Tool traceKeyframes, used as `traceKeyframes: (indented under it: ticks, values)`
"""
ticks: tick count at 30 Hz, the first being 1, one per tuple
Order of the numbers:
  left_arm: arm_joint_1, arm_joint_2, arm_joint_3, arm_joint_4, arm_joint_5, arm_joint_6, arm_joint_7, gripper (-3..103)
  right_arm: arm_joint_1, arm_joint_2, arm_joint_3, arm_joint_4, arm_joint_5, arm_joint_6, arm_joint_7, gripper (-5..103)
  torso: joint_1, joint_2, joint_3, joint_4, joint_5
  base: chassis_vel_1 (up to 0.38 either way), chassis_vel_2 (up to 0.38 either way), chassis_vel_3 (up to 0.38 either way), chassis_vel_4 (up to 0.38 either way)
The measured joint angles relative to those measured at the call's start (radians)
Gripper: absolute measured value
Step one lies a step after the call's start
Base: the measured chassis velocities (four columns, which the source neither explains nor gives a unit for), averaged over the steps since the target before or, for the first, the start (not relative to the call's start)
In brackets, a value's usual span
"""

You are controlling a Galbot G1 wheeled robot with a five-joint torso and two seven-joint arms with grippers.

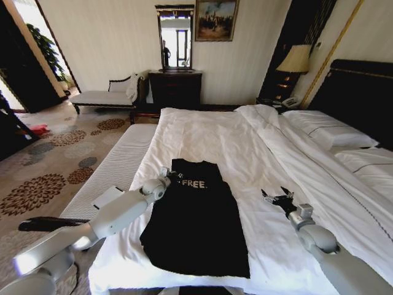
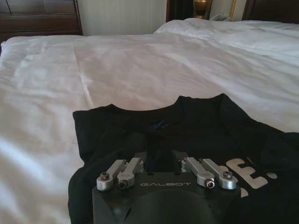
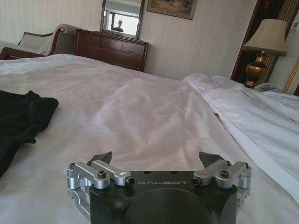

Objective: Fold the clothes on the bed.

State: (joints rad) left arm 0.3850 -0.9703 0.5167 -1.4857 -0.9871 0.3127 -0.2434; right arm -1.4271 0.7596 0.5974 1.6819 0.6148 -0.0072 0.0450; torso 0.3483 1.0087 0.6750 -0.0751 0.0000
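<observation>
A black T-shirt (image 1: 196, 221) lies flat, sleeves tucked in, on the white bed (image 1: 245, 153) at lower centre of the head view. The left gripper (image 1: 167, 176) rests at the shirt's upper left corner; its jaws are partly open. The right gripper (image 1: 277, 198) sits over bare duvet right of the shirt, jaws spread and holding nothing.

daylight pours in from the doorway (image 1: 27, 24) at the far left of the head view, washing it out to glare, while an unlit lamp (image 1: 296, 59) stands beside the dark headboard (image 1: 362, 92). the white duvet (image 1: 239, 153) is bright and evenly lit, with soft shadows in its folds, and the black t-shirt (image 1: 196, 215) reads as a nearly detailless dark patch. the head view bends straight lines near its edges, and in the wrist views the gripper bodies close to the lens look slightly soft.
</observation>
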Motion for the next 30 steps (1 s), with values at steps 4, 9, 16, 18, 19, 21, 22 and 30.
traceKeyframes:
  ticks: [4, 9, 16, 18, 19, 21, 22, 30]
  values:
    - [0.015, 0.018, -0.022, -0.037, 0.021, -0.003, -0.014, 50, 0.011, 0.001, -0.012, -0.004, 0.006, 0.003, -0.003, 100, 0.000, 0.000, 0.000, -0.0005, 0.0000, 0.000, 0.000, 0.000, 0.000]
    - [0.048, 0.073, -0.088, -0.094, 0.018, -0.013, -0.021, 72, 0.044, -0.007, -0.024, -0.001, 0.068, -0.011, -0.016, 100, 0.000, 0.000, 0.000, -0.0001, 0.0002, 0.000, 0.000, 0.000, 0.000]
    - [0.155, 0.106, -0.238, -0.088, 0.008, -0.027, -0.025, 93, 0.143, -0.078, -0.087, 0.026, 0.233, -0.032, -0.105, 100, 0.000, 0.000, 0.000, -0.0001, -0.0002, 0.000, 0.000, 0.000, 0.000]
    - [0.165, 0.106, -0.255, -0.080, 0.007, -0.030, -0.025, 97, 0.163, -0.088, -0.104, 0.025, 0.253, -0.035, -0.117, 100, 0.000, 0.000, 0.000, 0.0001, -0.0001, 0.000, 0.000, 0.000, 0.000]
    - [0.171, 0.105, -0.268, -0.073, 0.007, -0.033, -0.025, 99, 0.184, -0.096, -0.119, 0.023, 0.268, -0.037, -0.126, 100, 0.000, 0.000, 0.000, 0.0003, -0.0002, 0.000, 0.000, 0.000, 0.000]
    - [0.183, 0.090, -0.309, -0.040, 0.001, -0.045, -0.013, 100, 0.268, -0.121, -0.192, -0.003, 0.333, -0.053, -0.164, 100, 0.000, 0.000, 0.000, 0.0004, -0.0003, 0.000, 0.000, 0.000, 0.000]
    - [0.187, 0.074, -0.336, -0.017, -0.010, -0.055, 0.003, 100, 0.340, -0.131, -0.259, -0.037, 0.366, -0.061, -0.197, 100, 0.000, 0.000, 0.000, 0.0000, -0.0003, 0.000, 0.000, 0.000, 0.000]
    - [0.183, 0.014, -0.386, 0.070, -0.055, -0.084, 0.084, 100, 0.603, -0.103, -0.514, -0.192, 0.480, -0.096, -0.270, 100, 0.000, 0.000, 0.000, -0.0004, 0.0000, 0.000, 0.000, 0.000, 0.000]
